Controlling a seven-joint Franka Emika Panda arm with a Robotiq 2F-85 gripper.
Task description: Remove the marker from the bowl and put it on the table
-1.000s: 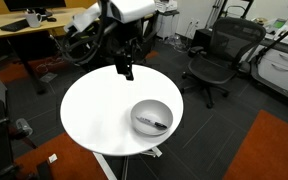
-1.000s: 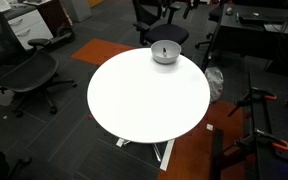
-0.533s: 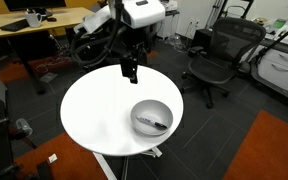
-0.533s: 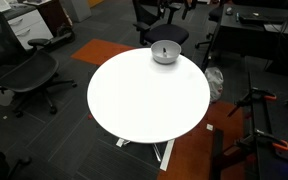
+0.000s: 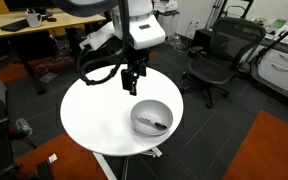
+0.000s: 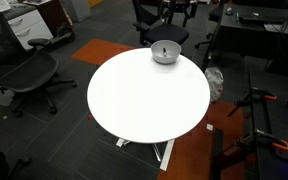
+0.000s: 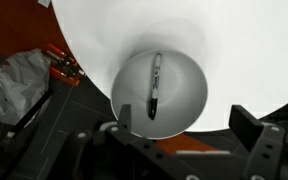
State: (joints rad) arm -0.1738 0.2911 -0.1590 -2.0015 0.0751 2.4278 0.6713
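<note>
The grey-white bowl [image 5: 151, 117] sits near the edge of the round white table [image 5: 94, 115]; it also shows in the other exterior view [image 6: 164, 52] and the wrist view [image 7: 184, 95]. The dark marker [image 5: 156, 124] lies inside the bowl, and shows lengthwise in the wrist view [image 7: 154, 84]. My gripper [image 5: 131, 85] hangs above the table beside the bowl, open and empty. In the wrist view its fingers [image 7: 184, 125] frame the bowl's near edge from well above. The gripper shows at the top edge of an exterior view [image 6: 176, 8].
Black office chairs stand around the table [image 5: 212, 55] [image 6: 24, 65]. A wooden desk [image 5: 29, 25] stands behind. A crumpled grey bag [image 7: 19, 85] lies on the floor by the table. Orange carpet patches [image 5: 269, 150] are on the dark floor.
The arm has swung toward the bowl and lowered a little; the gripper now hangs closer to the bowl. Bowl and marker have not moved.
</note>
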